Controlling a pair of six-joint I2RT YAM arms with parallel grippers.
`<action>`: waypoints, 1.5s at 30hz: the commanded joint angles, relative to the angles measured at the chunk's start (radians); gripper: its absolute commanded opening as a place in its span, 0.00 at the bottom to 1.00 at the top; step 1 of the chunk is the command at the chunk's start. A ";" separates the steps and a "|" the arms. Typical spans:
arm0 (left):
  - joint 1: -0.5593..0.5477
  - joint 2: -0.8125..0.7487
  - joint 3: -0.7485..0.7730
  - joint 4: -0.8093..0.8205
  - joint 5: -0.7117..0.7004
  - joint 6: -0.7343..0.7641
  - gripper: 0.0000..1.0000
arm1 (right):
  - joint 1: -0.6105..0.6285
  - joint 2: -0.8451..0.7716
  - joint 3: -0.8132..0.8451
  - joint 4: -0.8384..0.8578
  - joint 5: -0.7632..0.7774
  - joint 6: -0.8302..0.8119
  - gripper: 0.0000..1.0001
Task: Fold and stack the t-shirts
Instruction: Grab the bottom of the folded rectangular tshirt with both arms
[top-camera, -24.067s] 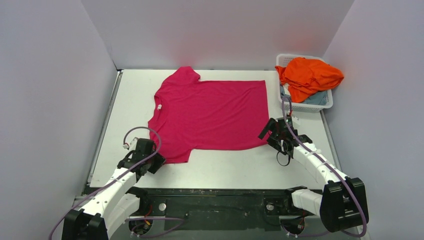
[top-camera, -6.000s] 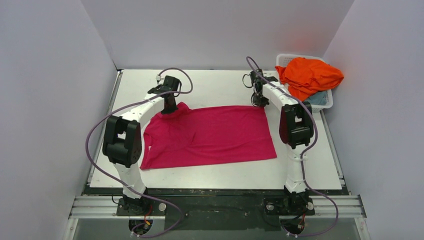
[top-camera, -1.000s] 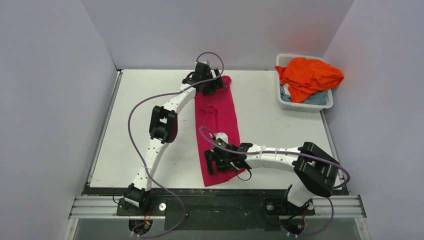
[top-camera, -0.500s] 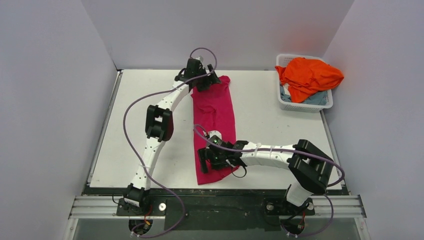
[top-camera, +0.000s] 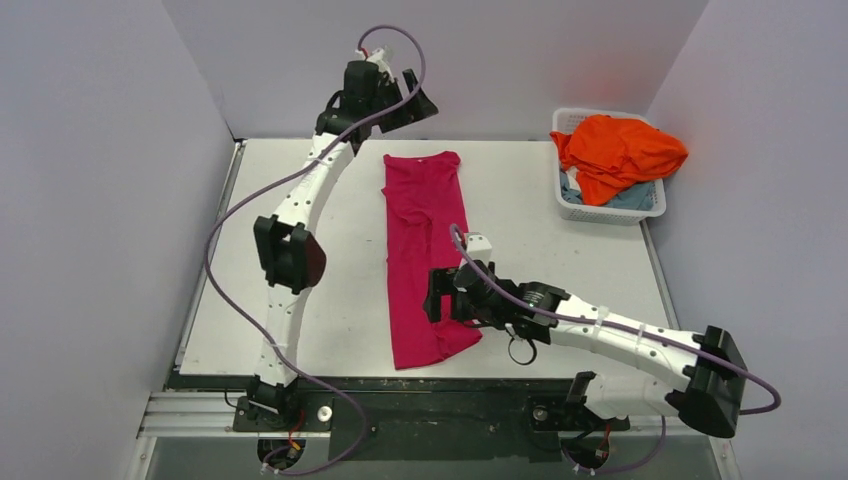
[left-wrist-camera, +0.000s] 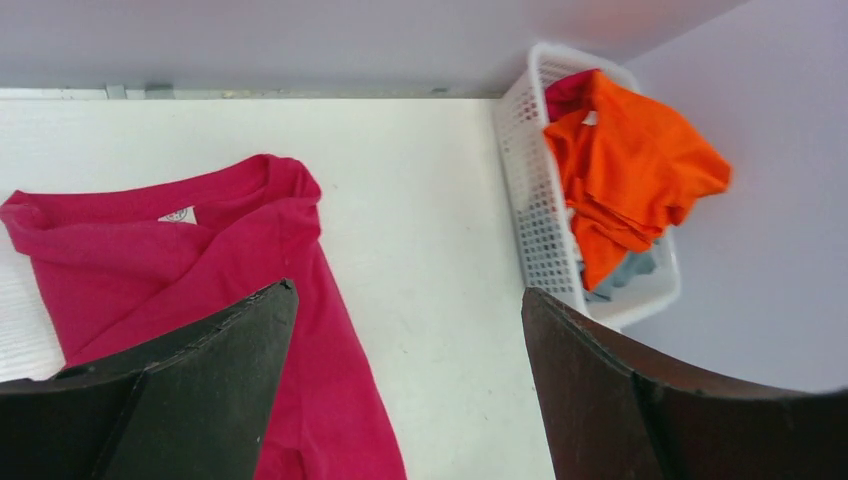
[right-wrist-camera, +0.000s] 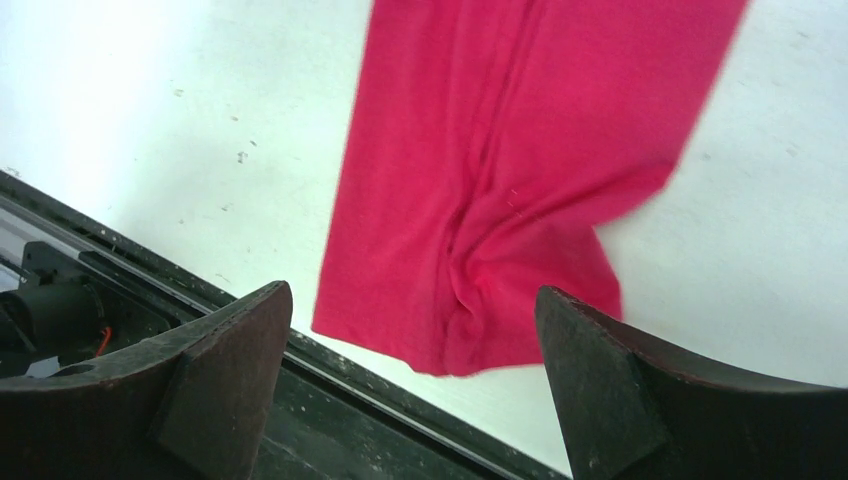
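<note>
From above I count three t-shirts. One magenta-pink shirt (top-camera: 420, 255) lies as a long narrow strip down the middle of the table (top-camera: 350, 253). One orange shirt (top-camera: 620, 150) is heaped on the single white basket (top-camera: 610, 213) at upper right, with one blue-grey shirt (top-camera: 632, 200) peeking out beneath it. My left claw (top-camera: 400, 100) hangs spread and empty at top centre. My right claw (top-camera: 440, 300), also spread, is over the strip's lower end.

Left wrist: my two fingers (left-wrist-camera: 200, 380) stand wide apart. The pink collar is at left and the basket at right.

Right wrist: two fingers (right-wrist-camera: 230, 380) stand apart, holding nothing. The strip's crumpled hem lies in the middle of the frame, by the table's black edge.
</note>
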 joint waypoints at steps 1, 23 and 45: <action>-0.050 -0.239 -0.098 -0.122 -0.009 0.106 0.93 | -0.003 -0.131 -0.074 -0.156 0.113 0.086 0.87; -0.471 -1.687 -2.108 0.146 -0.194 -0.460 0.94 | -0.191 -0.045 -0.280 -0.088 -0.046 0.195 0.60; -0.638 -1.584 -2.292 0.275 -0.273 -0.620 0.62 | -0.029 0.007 -0.436 0.041 -0.065 0.414 0.00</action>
